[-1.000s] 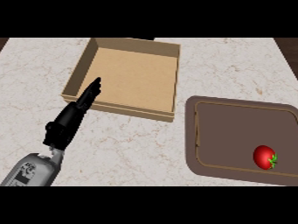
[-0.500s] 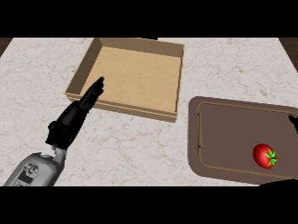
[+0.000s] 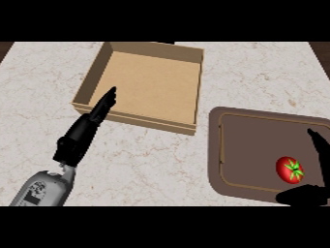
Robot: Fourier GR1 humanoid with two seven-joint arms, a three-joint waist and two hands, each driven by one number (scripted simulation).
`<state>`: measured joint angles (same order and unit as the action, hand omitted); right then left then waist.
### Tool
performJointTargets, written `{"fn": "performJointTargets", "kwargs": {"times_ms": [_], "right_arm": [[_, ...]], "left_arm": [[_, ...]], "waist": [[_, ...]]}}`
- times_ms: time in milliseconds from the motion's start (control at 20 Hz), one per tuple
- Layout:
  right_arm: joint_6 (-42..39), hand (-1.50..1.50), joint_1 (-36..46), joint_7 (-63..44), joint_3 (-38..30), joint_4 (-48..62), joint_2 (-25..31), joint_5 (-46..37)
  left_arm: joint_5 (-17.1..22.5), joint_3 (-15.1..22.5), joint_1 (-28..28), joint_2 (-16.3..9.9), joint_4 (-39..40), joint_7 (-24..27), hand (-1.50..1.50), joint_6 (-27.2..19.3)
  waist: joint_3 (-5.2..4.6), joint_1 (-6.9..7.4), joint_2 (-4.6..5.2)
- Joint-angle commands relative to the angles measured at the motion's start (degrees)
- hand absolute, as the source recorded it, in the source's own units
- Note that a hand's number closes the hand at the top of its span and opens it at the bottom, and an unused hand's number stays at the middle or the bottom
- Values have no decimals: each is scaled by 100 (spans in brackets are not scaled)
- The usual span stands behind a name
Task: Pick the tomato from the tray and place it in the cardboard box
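Red tomato (image 3: pixel 290 169) lies in tray (image 3: pixel 267 125); right hand (image 3: pixel 326 167) beside it, fingers released; left hand (image 3: pixel 87 128) outstretched, fingers straight, near cardboard box (image 3: pixel 149 80).

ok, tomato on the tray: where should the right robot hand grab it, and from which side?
Probably around the tomato's round red body, below the green stem cap, coming from its right. It sits alone on the tray near the front wall, with nothing blocking its sides. The right robot hand is already open beside it, fingers along its right and thumb near the front, so closing inward should wrap the widest part.
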<state>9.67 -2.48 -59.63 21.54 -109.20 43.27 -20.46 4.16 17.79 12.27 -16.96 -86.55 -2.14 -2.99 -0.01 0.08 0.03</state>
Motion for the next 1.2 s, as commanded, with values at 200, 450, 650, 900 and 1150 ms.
{"fn": "performJointTargets", "kwargs": {"times_ms": [200, 450, 650, 900, 1150], "right_arm": [[-448, -150, 54, 176, -291, 373, -587, -599], [-899, -150, 0, 167, -566, 363, -830, -670], [-881, -150, -306, 492, -564, 517, -1103, -745], [-1020, -150, -328, 533, -580, 717, -1569, -1147], [-1392, -150, -69, 861, -861, 1286, -1748, -1266]], "left_arm": [[-274, -292, 318, 287, 101, -291, 0, 304], [-340, -454, -85, 438, -146, -153, 0, 422], [-638, -340, 61, 786, -106, -412, 0, 196], [-595, -729, 82, 639, 48, -213, 0, 658], [-624, -839, -218, 615, -327, -230, 0, 917]], "waist": [[1, -26, -4], [0, -21, -6], [0, -38, -6], [1, -27, -7], [1, -11, -6]]}}
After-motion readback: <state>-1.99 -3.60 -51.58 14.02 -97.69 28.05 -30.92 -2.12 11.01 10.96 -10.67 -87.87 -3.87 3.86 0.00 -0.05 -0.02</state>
